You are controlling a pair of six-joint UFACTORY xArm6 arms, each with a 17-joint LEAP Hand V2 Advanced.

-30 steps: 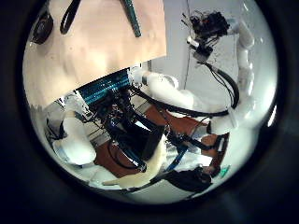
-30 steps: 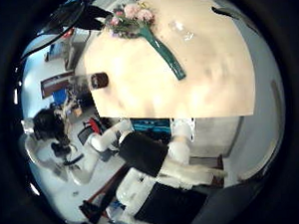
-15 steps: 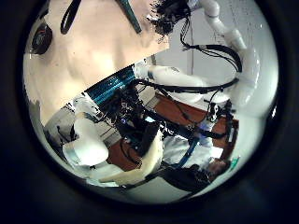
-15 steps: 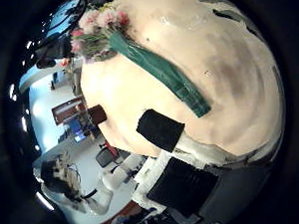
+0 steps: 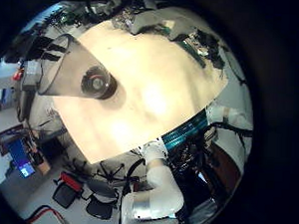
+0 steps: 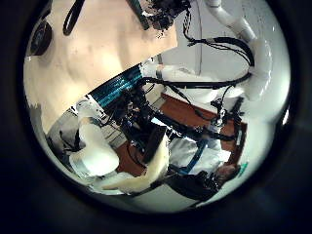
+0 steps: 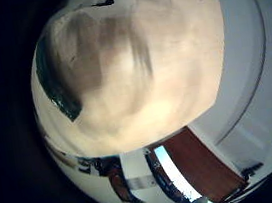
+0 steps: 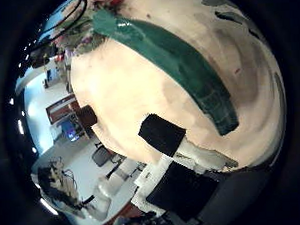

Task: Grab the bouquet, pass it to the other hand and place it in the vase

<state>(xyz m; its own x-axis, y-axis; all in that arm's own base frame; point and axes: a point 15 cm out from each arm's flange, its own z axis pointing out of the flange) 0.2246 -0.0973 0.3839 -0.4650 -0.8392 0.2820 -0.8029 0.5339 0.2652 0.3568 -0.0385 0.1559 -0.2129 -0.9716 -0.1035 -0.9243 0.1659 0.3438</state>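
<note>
The bouquet lies flat on the table. Its long wrapped stem [image 8: 178,66] fills much of the right thumb side palm view, with the flowers [image 8: 93,10] at its far end, so it is close under my right palm. A piece of the stem [image 7: 59,91] shows in the right little finger side palm view. My right hand [image 6: 166,12] hangs over the stem [image 6: 138,14], fingers relaxed and not round it; it also shows in the left little finger side palm view [image 5: 149,17]. The clear vase [image 5: 76,74] stands upright near a table edge, away from the bouquet. My left hand is above the table.
The table top [image 5: 160,93] is bare between the vase and the bouquet. The vase's dark round base is near one table edge. A dark block [image 8: 163,134] sits at the table's edge by the arm bases.
The right palm has come much closer to the bouquet, whose stem now fills its view. In the left thumb side view the right hand has come down over the stem.
</note>
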